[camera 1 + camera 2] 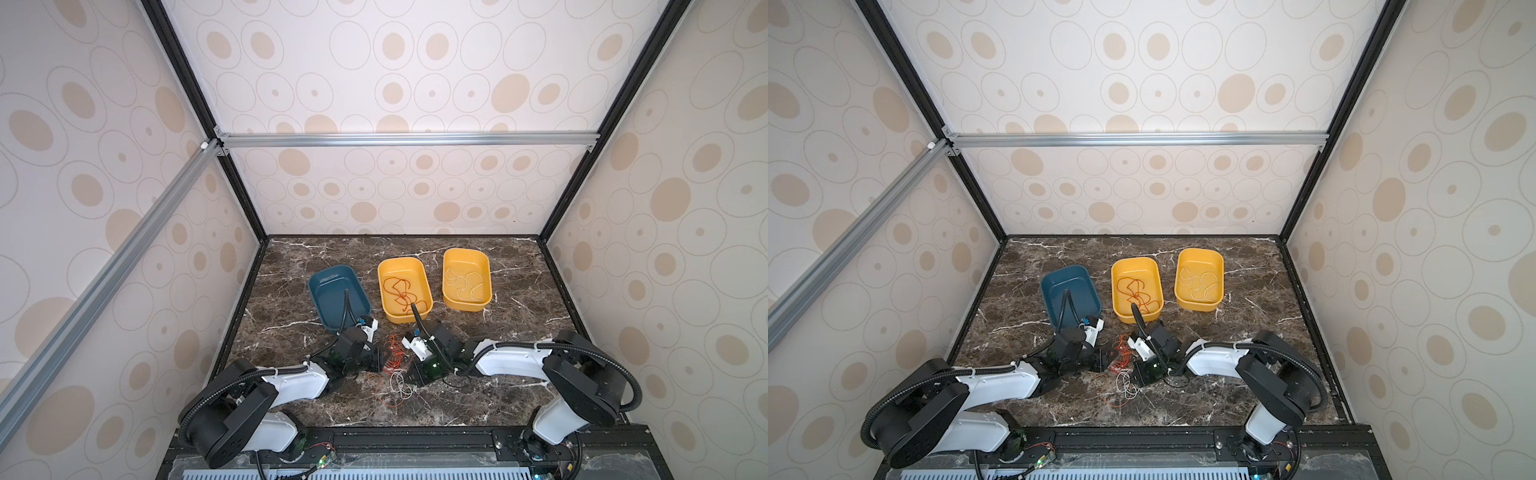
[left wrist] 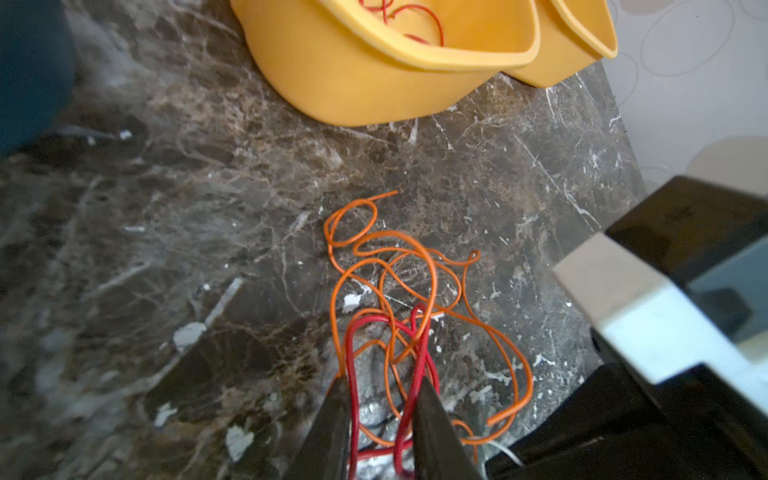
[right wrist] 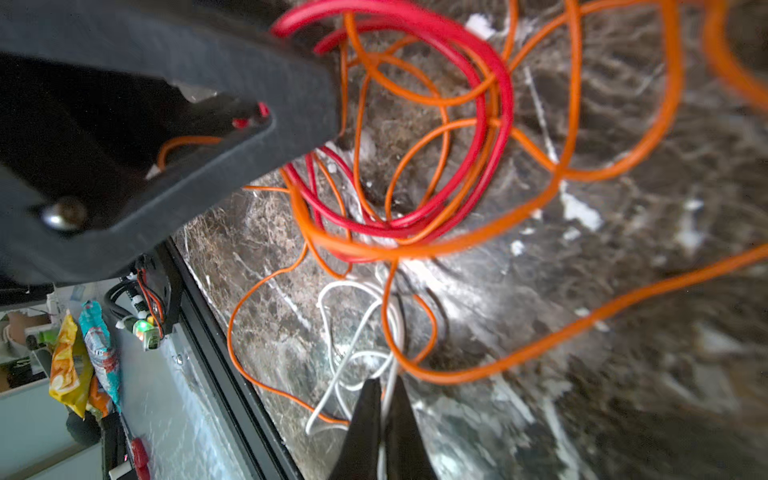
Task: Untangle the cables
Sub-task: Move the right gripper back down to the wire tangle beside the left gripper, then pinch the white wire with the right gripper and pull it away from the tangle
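Right wrist view: the right gripper (image 3: 384, 388) pinches the white cable (image 3: 347, 283), the left gripper (image 2: 384, 386) just left of it clamps the red cable (image 2: 350, 357), and the tangle (image 1: 395, 365) lies between them on the near table (image 1: 478, 403), favouring a sideways pull apart.

Nothing legible shows. Print on the crinkled yellow foil packet (image 3: 66, 365) is blurred, and a pale mark in the dark blue plastic tray (image 1: 328, 299) is too small.
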`<control>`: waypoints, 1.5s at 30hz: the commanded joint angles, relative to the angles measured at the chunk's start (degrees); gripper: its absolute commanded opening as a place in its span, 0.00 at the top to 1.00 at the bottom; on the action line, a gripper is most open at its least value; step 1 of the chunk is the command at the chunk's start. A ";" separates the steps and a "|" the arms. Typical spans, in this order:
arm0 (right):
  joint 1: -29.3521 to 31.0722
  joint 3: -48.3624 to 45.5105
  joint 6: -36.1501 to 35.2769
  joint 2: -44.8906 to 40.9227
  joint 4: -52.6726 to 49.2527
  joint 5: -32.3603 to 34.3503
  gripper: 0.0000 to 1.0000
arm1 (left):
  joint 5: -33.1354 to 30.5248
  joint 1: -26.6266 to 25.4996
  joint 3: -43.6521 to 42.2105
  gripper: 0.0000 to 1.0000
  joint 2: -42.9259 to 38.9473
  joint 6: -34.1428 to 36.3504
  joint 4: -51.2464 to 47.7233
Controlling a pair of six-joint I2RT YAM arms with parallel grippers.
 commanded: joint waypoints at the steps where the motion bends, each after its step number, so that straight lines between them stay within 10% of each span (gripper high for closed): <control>1: 0.11 0.62 -2.74 -4.81 -5.77 4.75 0.97 | -2.47 -0.31 0.42 0.87 -0.26 -0.16 -0.41; 12: -2.57 -0.13 -4.86 -17.53 -18.66 18.09 1.00 | -7.79 0.10 0.08 1.00 -2.92 -0.99 -5.14; 27: -20.66 -1.23 -7.43 -36.10 -23.16 11.91 1.00 | -9.12 0.92 0.69 1.00 -5.62 0.05 -10.72; 40: -23.05 -1.57 -2.70 -30.14 -10.25 -10.07 1.00 | -3.37 1.42 8.65 0.47 -9.18 9.15 -18.70; 45: -23.01 -1.50 0.76 -28.09 -4.78 -12.50 1.00 | 2.57 1.43 9.17 0.41 -12.22 13.68 -16.59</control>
